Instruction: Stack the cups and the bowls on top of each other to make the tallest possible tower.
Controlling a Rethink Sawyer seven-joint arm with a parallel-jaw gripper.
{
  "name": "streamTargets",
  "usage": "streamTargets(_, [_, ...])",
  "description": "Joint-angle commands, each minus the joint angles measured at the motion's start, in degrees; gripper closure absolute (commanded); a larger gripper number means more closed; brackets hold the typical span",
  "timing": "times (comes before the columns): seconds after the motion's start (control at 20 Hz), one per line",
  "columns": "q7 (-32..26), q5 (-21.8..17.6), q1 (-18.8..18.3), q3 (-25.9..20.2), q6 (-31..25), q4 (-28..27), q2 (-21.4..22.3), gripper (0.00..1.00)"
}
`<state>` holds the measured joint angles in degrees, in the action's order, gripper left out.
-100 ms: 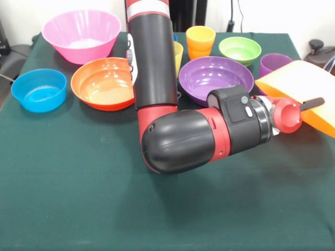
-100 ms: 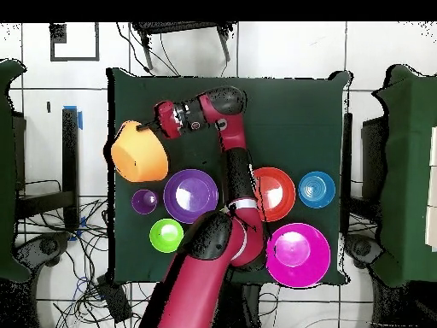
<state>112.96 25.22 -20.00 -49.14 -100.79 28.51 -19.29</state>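
Pinched on the rim of the large yellow-orange bowl (image 1: 306, 91), the gripper (image 1: 314, 103) holds it tilted on its side at the table (image 1: 78, 198) edge, off the cloth. Beside it stand the purple cup (image 1: 272, 64) and the purple bowl (image 1: 215, 77). Farther along sit the green bowl (image 1: 239, 49), orange cup (image 1: 200, 41), yellow cup (image 1: 178, 55), orange-red bowl (image 1: 103, 83), blue bowl (image 1: 39, 90) and pink bowl (image 1: 81, 35).

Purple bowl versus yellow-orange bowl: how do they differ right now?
The purple bowl sits upright and flat on the table, untouched; the yellow-orange bowl is tipped on its side at the table's edge, with the gripper at its rim. The yellow-orange bowl looks somewhat larger overhead. Both are glossy plastic.
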Motion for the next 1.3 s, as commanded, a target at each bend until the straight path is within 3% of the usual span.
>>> streamTargets(0.05, [-2.46,-1.37,1.19,-2.79,-0.56,0.3,-5.26,1.0])
streamTargets(0.1, [-2.56,-1.37,1.07,-2.91,-0.49,0.42,-5.28,0.0])
streamTargets(0.2, [-2.66,-0.96,0.98,-2.98,0.05,0.68,-5.29,0.0])
streamTargets(0.9, [-8.31,-8.24,-0.12,-2.21,4.3,-2.05,-5.1,0.0])
streamTargets(1.3, [-14.9,-17.36,-1.34,-3.53,9.95,-4.72,-4.71,0.0])
